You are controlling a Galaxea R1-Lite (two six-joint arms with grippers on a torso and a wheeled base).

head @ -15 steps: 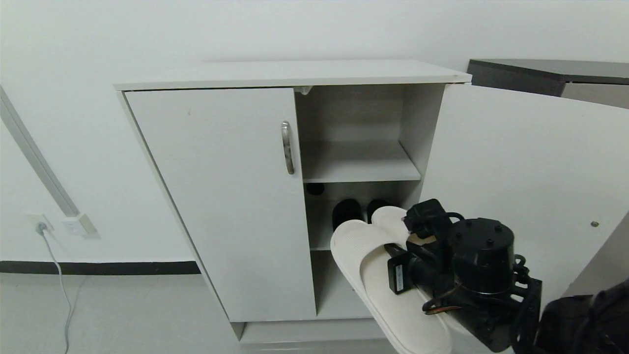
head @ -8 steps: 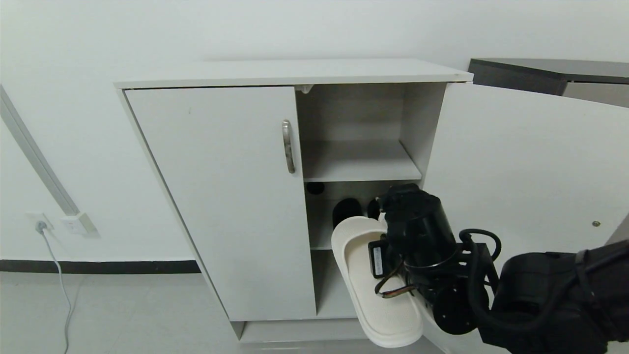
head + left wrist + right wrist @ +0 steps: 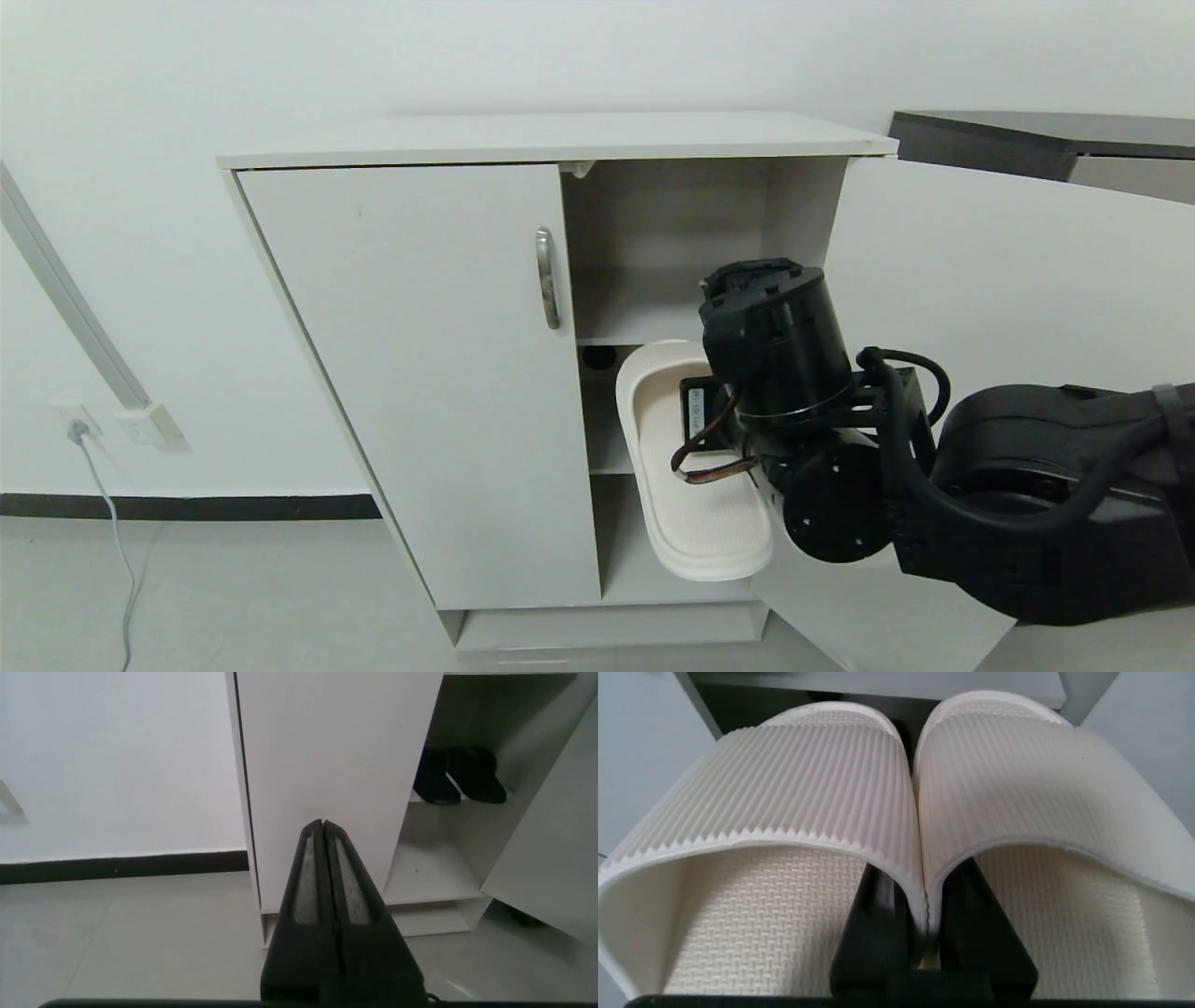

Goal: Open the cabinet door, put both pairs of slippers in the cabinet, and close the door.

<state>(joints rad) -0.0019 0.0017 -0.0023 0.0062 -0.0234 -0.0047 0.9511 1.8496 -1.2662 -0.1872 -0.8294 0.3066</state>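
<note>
A white wall [image 3: 140, 93] meets black skirting [image 3: 187, 508] and grey floor [image 3: 233, 597] (tiled, perhaps), dark furniture [image 3: 1046, 140] at right.

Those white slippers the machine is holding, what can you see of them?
The white slippers are a cream, foam-like pair with ribbed straps and textured footbeds. The right gripper pinches their inner edges together, side by side. They hang tilted, toes toward the middle compartment of the open cabinet.

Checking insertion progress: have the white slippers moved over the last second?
Yes. The white slippers, gripped by the right claw, moved up and toward the cabinet: their toes are now level with the upper shelf, previously well below it.
</note>
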